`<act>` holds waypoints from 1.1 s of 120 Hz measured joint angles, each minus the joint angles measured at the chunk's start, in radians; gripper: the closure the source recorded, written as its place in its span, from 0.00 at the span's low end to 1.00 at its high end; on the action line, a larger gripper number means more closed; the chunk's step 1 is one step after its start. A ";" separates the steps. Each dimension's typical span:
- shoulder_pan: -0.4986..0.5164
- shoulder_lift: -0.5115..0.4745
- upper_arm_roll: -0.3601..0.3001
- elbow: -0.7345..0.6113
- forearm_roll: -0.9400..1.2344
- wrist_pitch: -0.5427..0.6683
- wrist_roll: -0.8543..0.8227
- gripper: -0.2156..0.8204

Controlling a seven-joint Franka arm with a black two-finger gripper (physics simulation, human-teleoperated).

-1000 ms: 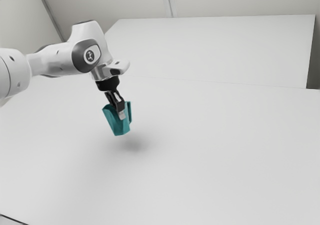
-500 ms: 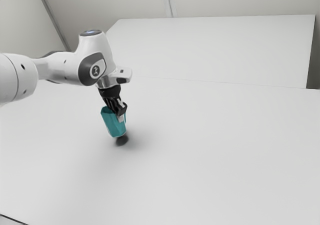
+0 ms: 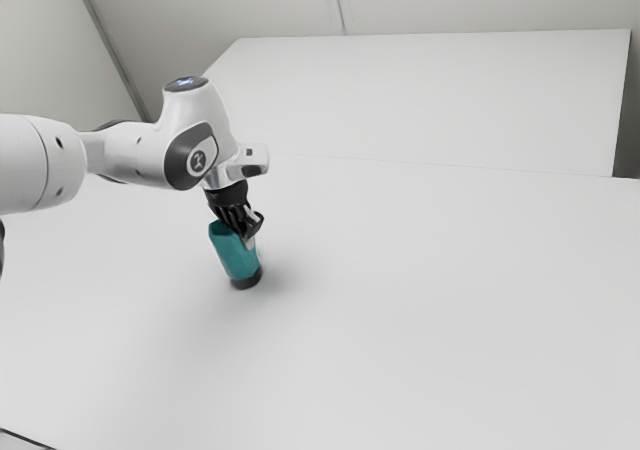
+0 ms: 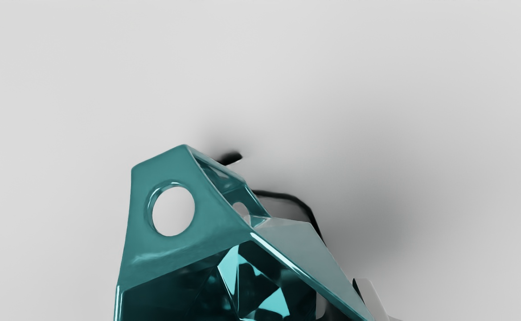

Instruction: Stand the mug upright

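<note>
- Exterior view: tool (image 3: 250, 237) pinches teal mug (image 3: 234, 251) by its wall.
- Mug tilted, mouth up.
- Base right at or just above table (image 3: 430, 300); can't tell if touching.

ok so the mug (image 3: 236, 256) is teal, near-black inside with bright aqua patches – gripper (image 3: 249, 240) is black, arm (image 3: 138, 152) is white with dark grey trim and a dab of blue – table (image 3: 420, 310) is plain pale grey
</note>
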 joint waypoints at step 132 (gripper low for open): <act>-0.001 -0.072 -0.002 0.364 -0.017 -0.457 -0.182 0.22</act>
